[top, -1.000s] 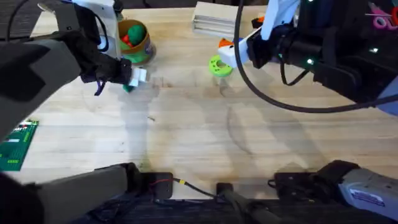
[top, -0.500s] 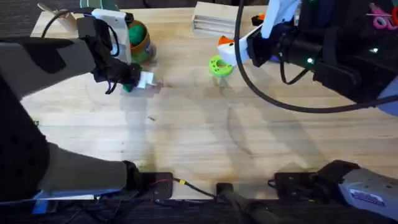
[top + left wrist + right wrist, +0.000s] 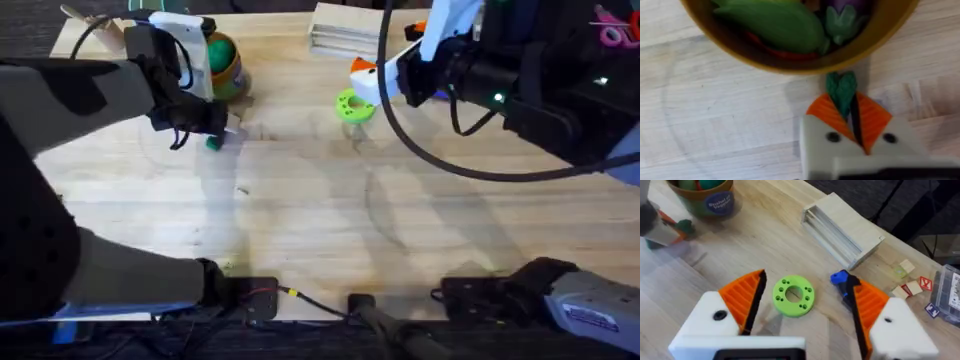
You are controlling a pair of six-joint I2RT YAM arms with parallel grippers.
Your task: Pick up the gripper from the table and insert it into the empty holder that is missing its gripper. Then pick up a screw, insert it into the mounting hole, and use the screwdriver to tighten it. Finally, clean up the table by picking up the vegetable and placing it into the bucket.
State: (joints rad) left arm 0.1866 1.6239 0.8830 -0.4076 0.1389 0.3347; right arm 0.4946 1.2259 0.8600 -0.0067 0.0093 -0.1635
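Left gripper (image 3: 856,119) pinched shut on the vegetable (image 3: 842,90), leafy end pointing up-frame at the bucket (image 3: 790,57), upper left overhead; right gripper (image 3: 802,302) wide open, empty, straddling green disc (image 3: 793,295)

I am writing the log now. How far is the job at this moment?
Both fingertips of the right gripper carry orange pads, so the mounting looks done. In hand: the left gripper is shut on the vegetable, just outside the bucket. Left to do: lift it over the yellow rim and drop it in.
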